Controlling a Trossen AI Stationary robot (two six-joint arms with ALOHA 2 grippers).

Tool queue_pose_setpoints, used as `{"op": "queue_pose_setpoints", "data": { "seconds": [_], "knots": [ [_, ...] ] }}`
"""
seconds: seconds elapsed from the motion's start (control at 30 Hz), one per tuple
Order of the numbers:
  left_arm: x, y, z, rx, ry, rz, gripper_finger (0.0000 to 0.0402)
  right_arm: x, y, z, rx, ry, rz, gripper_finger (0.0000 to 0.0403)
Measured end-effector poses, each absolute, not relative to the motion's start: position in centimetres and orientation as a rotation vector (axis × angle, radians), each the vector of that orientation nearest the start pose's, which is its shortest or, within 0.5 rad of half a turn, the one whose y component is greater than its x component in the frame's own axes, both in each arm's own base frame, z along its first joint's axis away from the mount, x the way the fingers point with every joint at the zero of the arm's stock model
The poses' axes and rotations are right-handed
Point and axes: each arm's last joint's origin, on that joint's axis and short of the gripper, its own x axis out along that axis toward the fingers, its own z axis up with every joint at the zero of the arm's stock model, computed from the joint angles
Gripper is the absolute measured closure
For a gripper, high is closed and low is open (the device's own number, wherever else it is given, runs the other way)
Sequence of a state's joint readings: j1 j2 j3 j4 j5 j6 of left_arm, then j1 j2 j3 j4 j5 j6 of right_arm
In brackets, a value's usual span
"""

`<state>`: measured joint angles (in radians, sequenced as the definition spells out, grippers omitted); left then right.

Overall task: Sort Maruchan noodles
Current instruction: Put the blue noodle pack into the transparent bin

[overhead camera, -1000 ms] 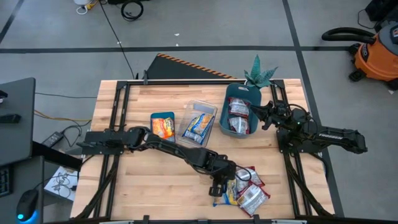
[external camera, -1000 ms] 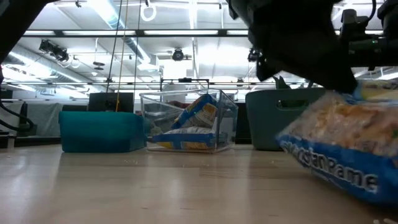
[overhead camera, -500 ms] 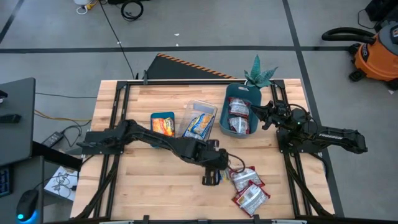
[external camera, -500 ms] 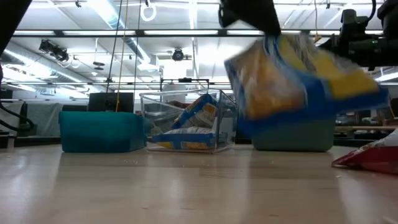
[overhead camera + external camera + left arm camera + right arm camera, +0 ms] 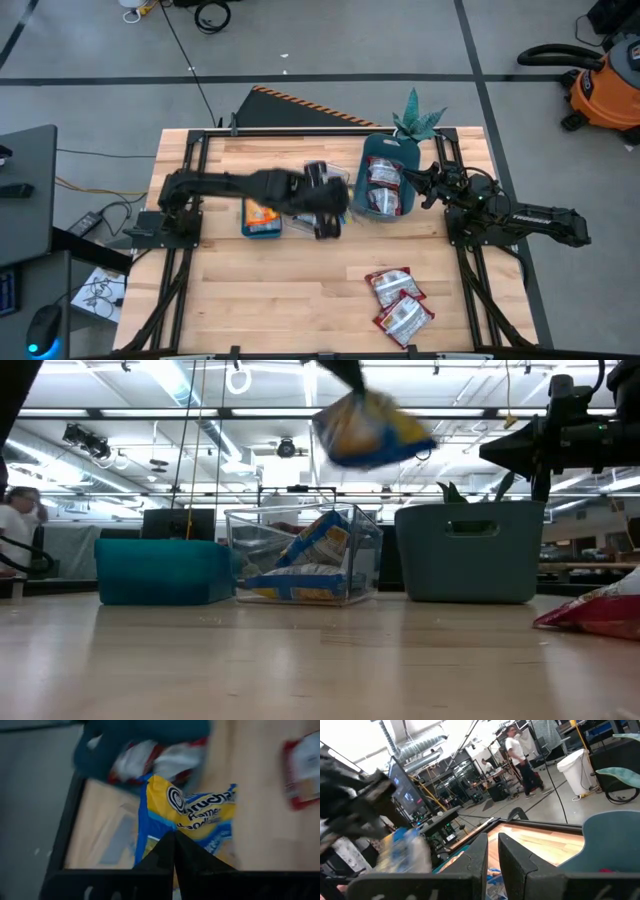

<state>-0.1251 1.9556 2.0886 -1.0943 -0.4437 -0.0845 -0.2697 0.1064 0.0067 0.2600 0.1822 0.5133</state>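
Observation:
My left gripper is shut on a blue-and-yellow Maruchan packet, high above the clear container; the packet also shows in the low view. The clear container holds more blue-and-yellow packets. Two red packets lie flat on the table at the near right. The small teal bin holds an orange packet. The grey-teal bin holds red packets. My right gripper waits, shut and empty, just right of that bin. My left gripper pinches the blue-and-yellow packet between its two fingers at one edge. The fingers come from above. The packet hangs below them, tilted and lifted clear of the table and the container.
A teal plant stands at the far edge behind the grey-teal bin. Bare wood lies across the near left and middle of the table. People stand in the room beyond the table.
My left gripper has lifted the blue-and-yellow packet off the pile at the near right. It has carried it up and toward the far left, to above the clear container. The two red packets have stayed on the table.

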Motion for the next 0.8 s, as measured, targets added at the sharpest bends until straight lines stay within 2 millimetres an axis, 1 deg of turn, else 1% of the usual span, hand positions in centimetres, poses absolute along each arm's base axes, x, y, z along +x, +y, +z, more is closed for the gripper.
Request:
{"op": "queue_pose_setpoints", "data": {
  "seconds": [0.1,0.17,0.3,0.43,0.5,0.6,0.7,0.8],
  "knots": [
    [40.5,-0.6,36.1,0.191,0.965,0.389,0.0392,9.7,-3.2,18.2,0.496,-0.274,-0.399,0.0353],
    [40.7,1.8,35.5,0.173,0.993,0.403,0.0392,9.7,-3.2,18.2,0.496,-0.273,-0.4,0.0353],
    [40.7,6.0,32.6,0.097,1.088,0.362,0.0392,9.7,-3.2,18.2,0.496,-0.273,-0.4,0.0353],
    [39.8,8.9,29.4,-0.044,1.191,0.247,0.0392,9.7,-3.2,18.2,0.496,-0.273,-0.4,0.0353],
    [39.3,9.9,28.0,-0.119,1.222,0.196,0.0392,9.7,-3.2,18.2,0.496,-0.274,-0.399,0.0353],
    [39.2,10.7,26.0,-0.194,1.215,0.143,0.0391,9.7,-3.2,18.2,0.496,-0.273,-0.399,0.0353],
    [39.3,11.0,24.8,-0.187,1.194,0.143,0.0376,9.7,-3.2,18.2,0.496,-0.274,-0.399,0.0353],
    [39.4,11.0,24.2,-0.148,1.183,0.178,0.0346,9.7,-3.2,18.2,0.496,-0.273,-0.399,0.0353]
  ]
}}
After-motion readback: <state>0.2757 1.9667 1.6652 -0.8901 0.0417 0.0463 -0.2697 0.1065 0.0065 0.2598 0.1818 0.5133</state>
